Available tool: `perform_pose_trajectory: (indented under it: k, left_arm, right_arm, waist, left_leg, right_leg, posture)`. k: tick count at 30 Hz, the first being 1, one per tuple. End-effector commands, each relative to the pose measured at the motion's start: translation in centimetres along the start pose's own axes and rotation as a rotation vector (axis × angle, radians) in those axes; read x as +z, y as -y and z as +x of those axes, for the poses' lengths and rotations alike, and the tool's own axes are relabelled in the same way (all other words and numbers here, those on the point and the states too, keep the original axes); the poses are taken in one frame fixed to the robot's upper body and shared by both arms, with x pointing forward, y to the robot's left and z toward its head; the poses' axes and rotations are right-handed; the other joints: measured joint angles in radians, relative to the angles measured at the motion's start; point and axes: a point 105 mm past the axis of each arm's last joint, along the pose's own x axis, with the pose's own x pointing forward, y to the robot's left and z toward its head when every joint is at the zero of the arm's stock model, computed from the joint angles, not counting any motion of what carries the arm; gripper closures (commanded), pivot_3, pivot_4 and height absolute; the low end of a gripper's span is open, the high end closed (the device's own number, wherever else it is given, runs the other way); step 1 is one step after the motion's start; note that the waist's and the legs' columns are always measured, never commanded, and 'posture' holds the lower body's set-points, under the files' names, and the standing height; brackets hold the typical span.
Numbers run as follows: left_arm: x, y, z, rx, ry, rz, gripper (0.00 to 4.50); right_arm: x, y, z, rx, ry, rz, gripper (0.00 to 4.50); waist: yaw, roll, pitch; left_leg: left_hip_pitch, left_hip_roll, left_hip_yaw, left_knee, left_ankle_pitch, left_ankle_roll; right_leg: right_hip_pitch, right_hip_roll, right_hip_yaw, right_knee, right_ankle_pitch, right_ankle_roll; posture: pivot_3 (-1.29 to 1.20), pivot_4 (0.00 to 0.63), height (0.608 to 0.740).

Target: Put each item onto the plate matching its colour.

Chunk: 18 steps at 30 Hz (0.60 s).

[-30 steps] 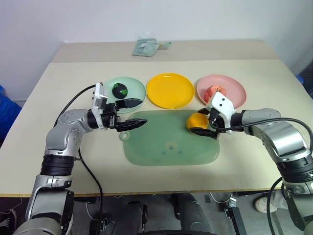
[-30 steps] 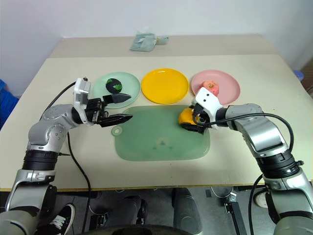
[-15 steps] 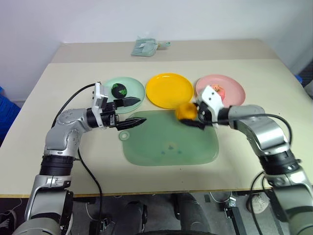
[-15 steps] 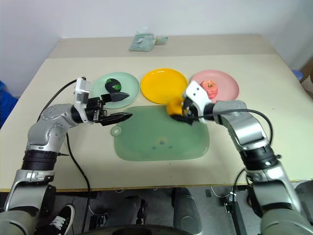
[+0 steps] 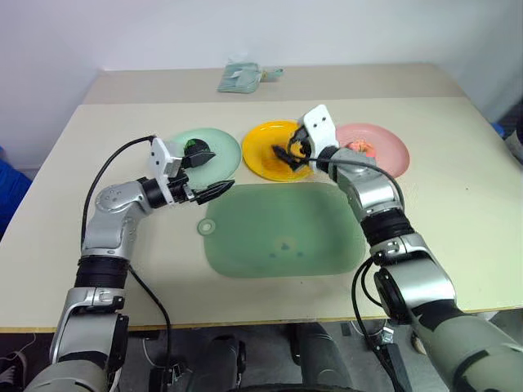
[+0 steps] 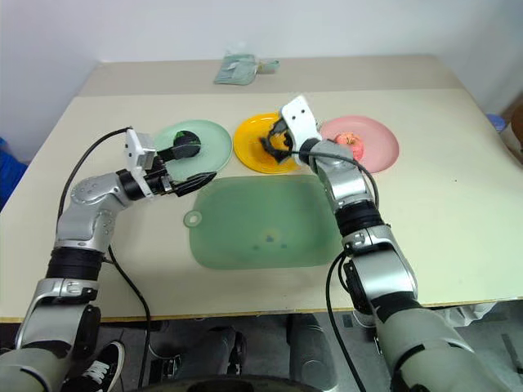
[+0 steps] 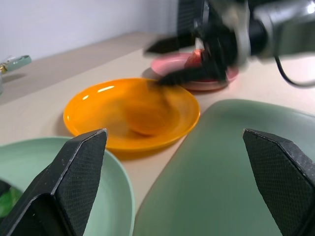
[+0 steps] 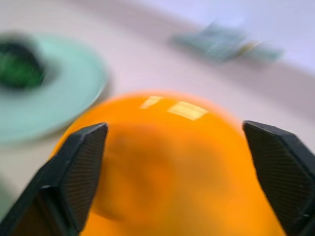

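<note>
Head pair overhead; wrists perhaps tabletop-low

Three round shallow plates sit in a row just behind the pale green mat (image 5: 282, 230). The mint green plate (image 5: 216, 159), at the left, carries the dark green toy fruit (image 5: 196, 149). The middle yellow plate (image 5: 260, 155) holds the orange toy fruit (image 7: 145, 118). The pink plate (image 5: 388, 153), at the right, bears the pink-red toy fruit (image 5: 360, 148).

bare pale green mat (image 5: 282, 233) open for passing, right tool (image 5: 292, 153) crowding yellow plate (image 5: 263, 158)
</note>
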Motion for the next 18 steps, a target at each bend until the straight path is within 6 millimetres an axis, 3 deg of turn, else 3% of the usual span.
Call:
perform_pose_trajectory:
  k: [1, 5, 11, 15, 18]
  left_arm:
    - [2.4, 0.3, -1.9, -0.025, 0.079, 0.059, 0.00]
    - [3.2, 0.5, -3.8, -0.018, 0.088, 0.060, 0.00]
    - [4.3, 0.9, -5.7, -0.032, 0.075, 0.042, 0.00]
    - [4.8, 1.4, -5.3, -0.062, 0.074, 0.040, 0.00]
    - [5.1, 1.6, -4.3, -0.077, 0.084, 0.045, 0.00]
  right_arm:
    - [4.0, -0.1, -0.9, 0.084, 0.208, 0.167, 0.02]
    - [3.7, -2.3, -3.8, 0.291, 0.241, 0.122, 0.02]
    - [0.8, -5.7, -9.6, 0.576, 0.117, 0.044, 0.02]
    - [-0.1, -6.3, -12.0, 0.608, 0.065, 0.012, 0.02]
    - [-0.8, -6.4, -12.8, 0.608, 0.022, 0.027, 0.02]
  waist:
    - [-0.003, 0.000, 0.000]
    - [-0.003, 0.000, 0.000]
    - [0.003, 0.000, 0.000]
    - [0.003, 0.000, 0.000]
    - [0.004, 0.000, 0.000]
  left_leg:
    - [0.000, 0.000, 0.000, 0.000, 0.000, 0.000]
    - [0.000, 0.001, 0.000, -0.001, 0.000, 0.000]
    - [0.000, 0.000, 0.000, 0.000, -0.001, 0.002]
    - [0.001, 0.001, 0.000, 0.000, -0.001, 0.002]
    - [0.002, 0.001, 0.000, 0.000, -0.001, 0.002]
  right_leg:
    - [0.000, 0.000, 0.000, 0.000, 0.000, 0.000]
    - [0.000, 0.001, 0.000, 0.000, 0.000, 0.000]
    - [0.001, 0.000, 0.000, 0.000, 0.000, 0.000]
    - [0.002, 0.001, 0.000, 0.000, 0.000, 0.000]
    - [0.002, 0.001, 0.000, 0.000, 0.000, 0.000]
  posture:
    - [0.00, 0.150, 0.740]
    - [0.00, 0.150, 0.740]
    - [0.00, 0.150, 0.740]
    - [0.00, 0.150, 0.740]
    - [0.00, 0.150, 0.740]
